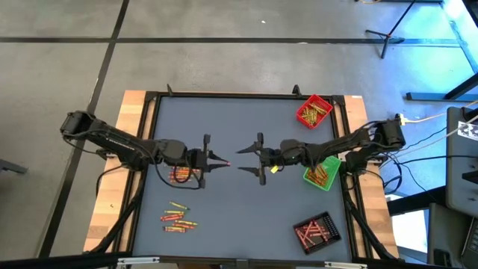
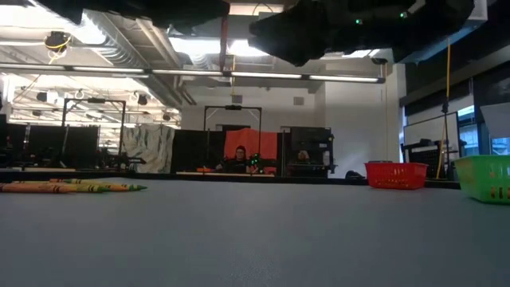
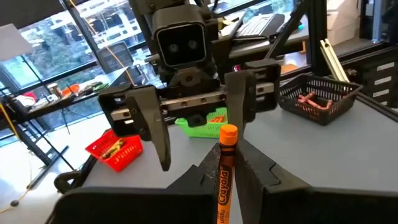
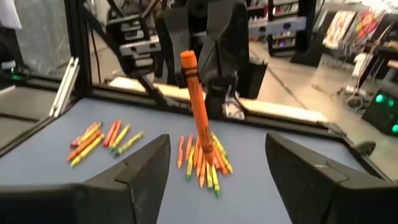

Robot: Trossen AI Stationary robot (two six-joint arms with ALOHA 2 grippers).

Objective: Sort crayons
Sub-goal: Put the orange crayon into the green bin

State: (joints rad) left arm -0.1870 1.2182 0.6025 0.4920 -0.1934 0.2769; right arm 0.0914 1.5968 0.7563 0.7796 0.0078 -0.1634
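From above, the left pincer (image 1: 222,159) and right pincer (image 1: 245,159) face tip to tip over mid-tabletop (image 1: 246,209), the green tray (image 1: 323,173) behind the right arm. The low view shows loose crayons (image 2: 72,188) lying flat. In the left wrist view the left pincer is clamped on an orange crayon (image 3: 225,168), its long axis upright. The right wrist view shows that pincer spread wide and empty (crayon between its fingers, apparently for a handover)

robotics lab / open workshop: concrete floor (image 1: 224,60), tripod stand (image 1: 388,33), exposed ceiling ducts (image 2: 119,36) with strip lights (image 2: 263,76), equipment racks (image 2: 307,151) at far wall, person (image 2: 236,163) seated there.
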